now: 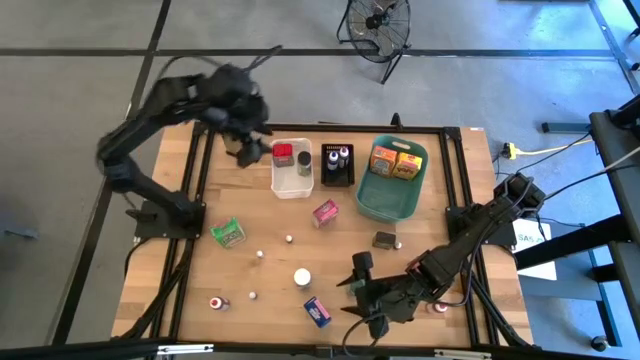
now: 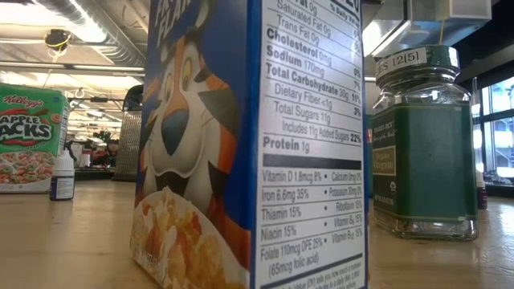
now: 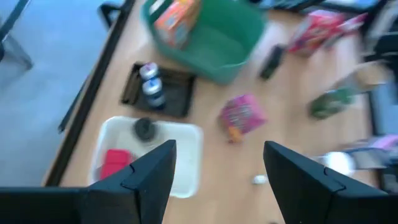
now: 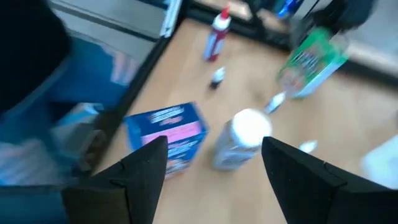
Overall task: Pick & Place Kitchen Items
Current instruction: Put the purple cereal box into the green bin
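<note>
Small groceries lie scattered on the wooden table. My left gripper (image 1: 247,150) (image 3: 219,149) hangs open above the far left part of the table, beside the white bin (image 1: 291,180). The bin holds a red box (image 3: 115,163) and a dark jar (image 3: 144,128). My right gripper (image 1: 352,278) (image 4: 214,146) is open near the table's near edge. It points at a white-capped jar (image 4: 239,138) and a blue and pink box (image 4: 168,135), touching neither. A pink box (image 1: 325,212) and a green packet (image 1: 228,233) rest on the table.
A black tray (image 1: 338,178) carries little bottles; a teal basket (image 1: 385,200) holds orange and yellow boxes. Small bottles dot the near left of the table. In the low view a blue cereal box (image 2: 241,144) and a green-filled glass jar (image 2: 422,144) stand close. A fan stands on the floor beyond the far edge.
</note>
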Robot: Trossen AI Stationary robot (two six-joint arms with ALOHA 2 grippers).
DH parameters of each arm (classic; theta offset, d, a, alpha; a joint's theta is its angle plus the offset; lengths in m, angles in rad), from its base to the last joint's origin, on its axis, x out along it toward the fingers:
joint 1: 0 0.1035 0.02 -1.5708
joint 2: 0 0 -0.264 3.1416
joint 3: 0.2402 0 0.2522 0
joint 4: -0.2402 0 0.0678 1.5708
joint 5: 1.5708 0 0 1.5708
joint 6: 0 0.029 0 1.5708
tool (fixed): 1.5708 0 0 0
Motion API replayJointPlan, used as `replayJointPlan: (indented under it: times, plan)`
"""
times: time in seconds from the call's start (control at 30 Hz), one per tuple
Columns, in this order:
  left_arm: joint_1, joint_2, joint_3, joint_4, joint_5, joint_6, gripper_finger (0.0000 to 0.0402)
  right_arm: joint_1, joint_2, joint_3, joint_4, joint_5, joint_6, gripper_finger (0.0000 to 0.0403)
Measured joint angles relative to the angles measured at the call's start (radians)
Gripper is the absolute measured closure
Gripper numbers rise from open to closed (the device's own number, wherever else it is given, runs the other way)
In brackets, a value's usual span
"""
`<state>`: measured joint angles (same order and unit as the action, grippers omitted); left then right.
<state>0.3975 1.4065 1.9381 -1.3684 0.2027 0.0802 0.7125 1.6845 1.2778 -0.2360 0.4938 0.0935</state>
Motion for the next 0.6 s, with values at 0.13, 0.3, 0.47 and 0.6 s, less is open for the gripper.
replayJointPlan:
  times: [0.13,0.3,0.47,0.6]
  plan:
    - [-0.131,-0.079,0.000,0.006,0.000,-0.099,0.0164,-0.007,0.000,0.000,0.047,0.092,-0.109,0.0139]
    - [-0.326,-0.150,0.000,0.004,-0.110,-0.231,0.0164,-0.025,0.000,0.000,0.114,0.098,-0.179,0.0139]
    - [-0.531,-0.173,0.000,-0.003,-0.352,-0.276,0.0164,-0.039,0.000,0.000,0.227,0.100,-0.234,0.0139]
    - [-0.627,-0.167,0.000,-0.004,-0.466,-0.305,0.0164,-0.041,0.000,0.000,0.295,0.102,-0.213,0.0138]
